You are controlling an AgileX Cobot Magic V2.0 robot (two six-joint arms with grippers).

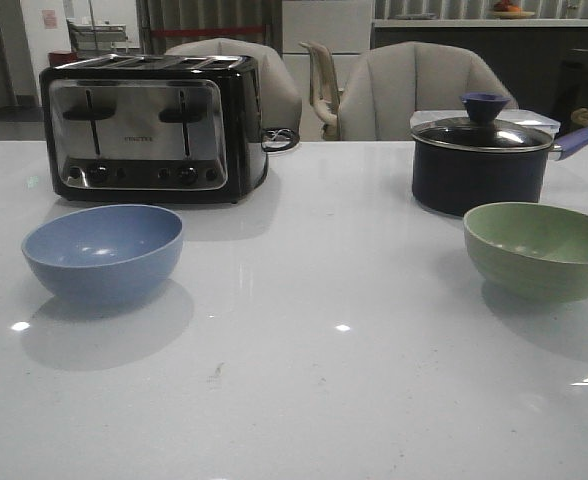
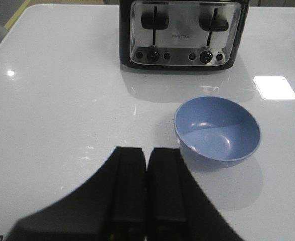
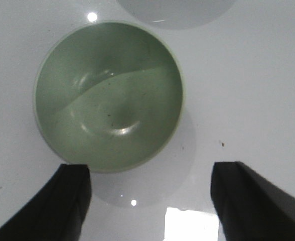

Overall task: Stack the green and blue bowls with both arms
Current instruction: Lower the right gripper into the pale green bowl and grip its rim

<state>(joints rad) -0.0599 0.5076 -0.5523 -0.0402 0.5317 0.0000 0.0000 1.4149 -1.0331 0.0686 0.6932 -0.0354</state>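
The dusty blue bowl (image 1: 103,251) stands empty on the white table at the left. It also shows in the left wrist view (image 2: 217,131). The pale green bowl (image 1: 540,248) stands empty at the right, and shows in the upper left of the right wrist view (image 3: 109,94). Neither gripper shows in the front view. My left gripper (image 2: 146,153) is shut and empty, above the table beside the blue bowl and apart from it. My right gripper (image 3: 150,173) is open wide and empty, high above the table, with the green bowl's rim just beyond one finger (image 3: 69,196).
A black and steel toaster (image 1: 152,125) stands behind the blue bowl. A dark lidded pot (image 1: 479,155) with a blue knob and handle stands behind the green bowl. Grey chairs (image 1: 414,90) stand past the table's far edge.
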